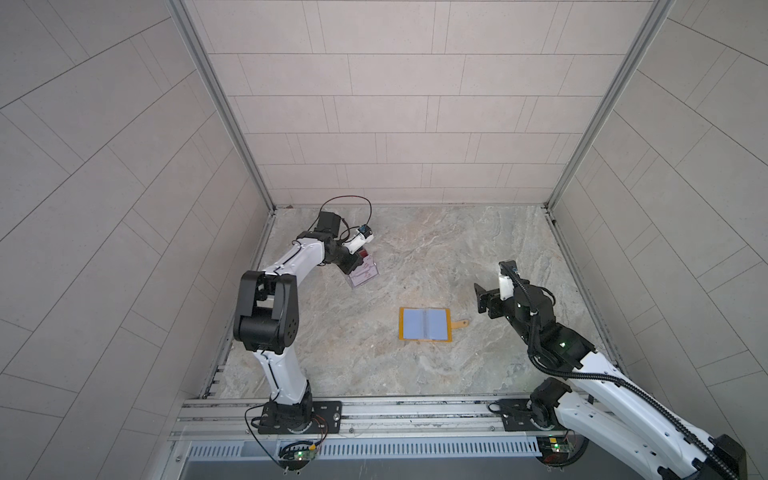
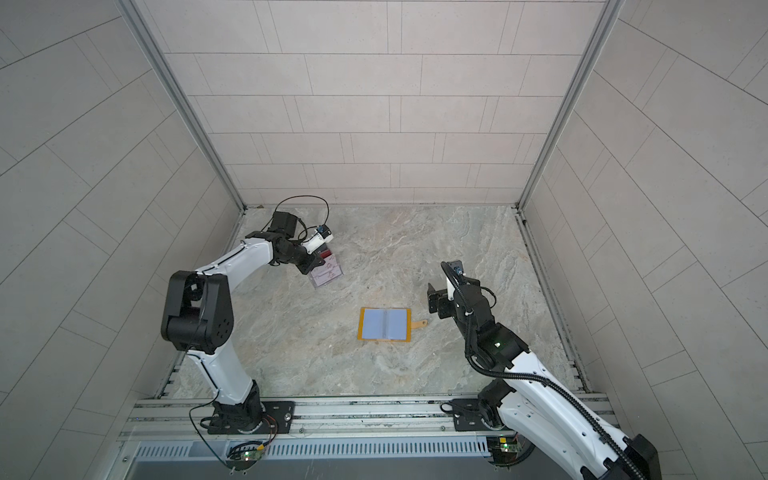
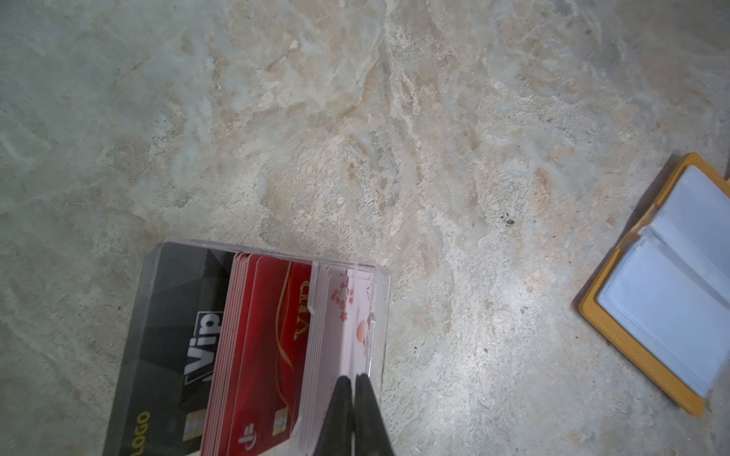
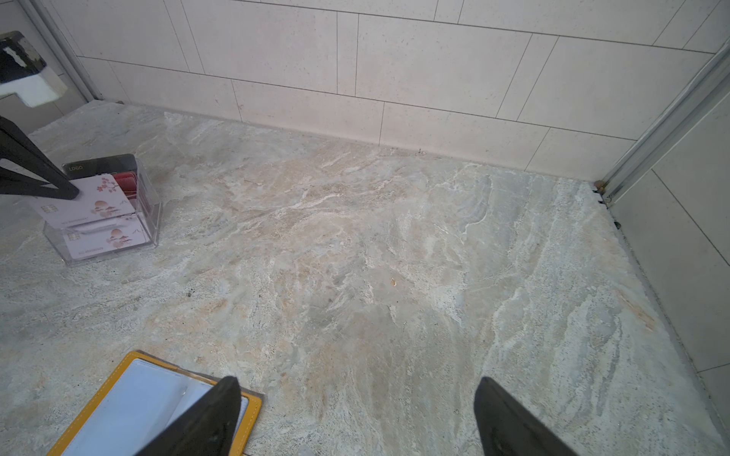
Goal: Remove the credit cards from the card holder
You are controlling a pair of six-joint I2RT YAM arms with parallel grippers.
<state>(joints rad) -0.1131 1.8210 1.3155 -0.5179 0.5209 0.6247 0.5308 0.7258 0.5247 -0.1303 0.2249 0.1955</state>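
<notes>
Left wrist view: the left gripper (image 3: 352, 381) is seen with jaws pressed together at the top edge of pale pink cards (image 3: 347, 316) in a clear acrylic tiered box (image 3: 381, 335); a pinch cannot be confirmed. The thin red plastic credit cards (image 3: 268, 335) are stood in its middle tier. The mustard-yellow booklet card holder (image 1: 402, 326) is laid open on the marble table (image 1: 457, 257), the right gripper (image 4: 357, 381) spread wide beside it.

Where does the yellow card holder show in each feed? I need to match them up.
Top view: card holder open flat, mid-table.
Top view: card holder same spot.
Left wrist: card holder cut off at the frame edge, apart from the clear card box.
Right wrist: card holder nearest the camera, partly cut off.
Shared landmark: clear card box, in all four.
</notes>
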